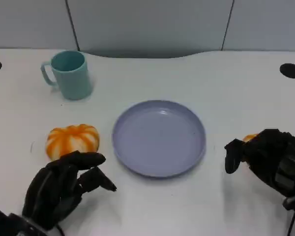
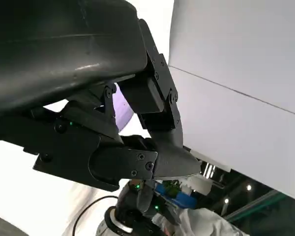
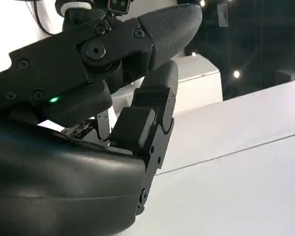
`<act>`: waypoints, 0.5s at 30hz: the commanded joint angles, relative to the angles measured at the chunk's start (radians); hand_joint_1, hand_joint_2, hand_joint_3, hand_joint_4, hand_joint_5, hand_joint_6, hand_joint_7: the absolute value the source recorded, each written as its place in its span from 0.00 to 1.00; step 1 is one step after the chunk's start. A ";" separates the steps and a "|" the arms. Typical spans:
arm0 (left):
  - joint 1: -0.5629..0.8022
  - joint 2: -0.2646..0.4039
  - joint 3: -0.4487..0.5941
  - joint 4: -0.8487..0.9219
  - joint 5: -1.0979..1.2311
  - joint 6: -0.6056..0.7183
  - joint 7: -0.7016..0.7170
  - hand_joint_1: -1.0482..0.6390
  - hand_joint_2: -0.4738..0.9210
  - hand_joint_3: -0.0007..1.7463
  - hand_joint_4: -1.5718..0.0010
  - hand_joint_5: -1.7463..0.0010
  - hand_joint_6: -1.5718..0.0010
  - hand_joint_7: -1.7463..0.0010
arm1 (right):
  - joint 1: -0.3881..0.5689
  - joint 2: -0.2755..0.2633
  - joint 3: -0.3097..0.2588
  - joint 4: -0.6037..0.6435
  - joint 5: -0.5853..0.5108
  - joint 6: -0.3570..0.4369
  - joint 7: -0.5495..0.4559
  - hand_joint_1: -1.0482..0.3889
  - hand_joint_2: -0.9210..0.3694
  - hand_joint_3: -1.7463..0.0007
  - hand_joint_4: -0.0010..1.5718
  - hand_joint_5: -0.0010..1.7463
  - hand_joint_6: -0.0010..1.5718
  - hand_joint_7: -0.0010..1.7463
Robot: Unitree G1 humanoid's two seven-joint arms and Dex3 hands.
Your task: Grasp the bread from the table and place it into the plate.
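The bread, an orange-and-white striped round loaf, lay on the white table just to the left of the lilac plate, close to its rim but apart from it. The left robot hand hovered just in front of the bread, fingers apart and curled loosely, holding nothing. The right robot hand sat at the plate's right side, fingers curled in; a small orange thing peeked out behind it, and whether the hand held it could not be told. A teal mug stood well behind the bread.
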 commanded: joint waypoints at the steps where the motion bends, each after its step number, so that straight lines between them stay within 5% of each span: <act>1: 0.013 0.004 0.003 -0.007 0.009 -0.032 0.023 0.14 1.00 0.18 0.52 0.33 0.37 0.79 | -0.015 -0.011 -0.014 0.015 0.012 -0.005 0.005 0.36 0.03 1.00 0.47 0.73 0.70 0.16; 4: 0.030 0.009 -0.002 -0.061 0.013 -0.006 0.061 0.13 1.00 0.13 0.52 0.33 0.37 0.78 | -0.011 -0.007 -0.004 0.000 0.004 0.005 -0.007 0.36 0.03 1.00 0.48 0.73 0.71 0.16; 8: 0.152 -0.017 -0.035 -0.362 0.014 -0.010 0.144 0.16 1.00 0.07 0.57 0.36 0.42 0.79 | -0.015 -0.005 -0.002 0.005 0.006 -0.008 0.008 0.39 0.03 1.00 0.48 0.76 0.70 0.16; 15: 0.152 -0.044 0.026 -0.366 0.447 -0.756 0.389 0.19 0.99 0.01 0.63 0.52 0.50 0.86 | -0.011 -0.015 -0.011 0.004 0.020 0.023 0.010 0.39 0.03 1.00 0.46 0.77 0.69 0.16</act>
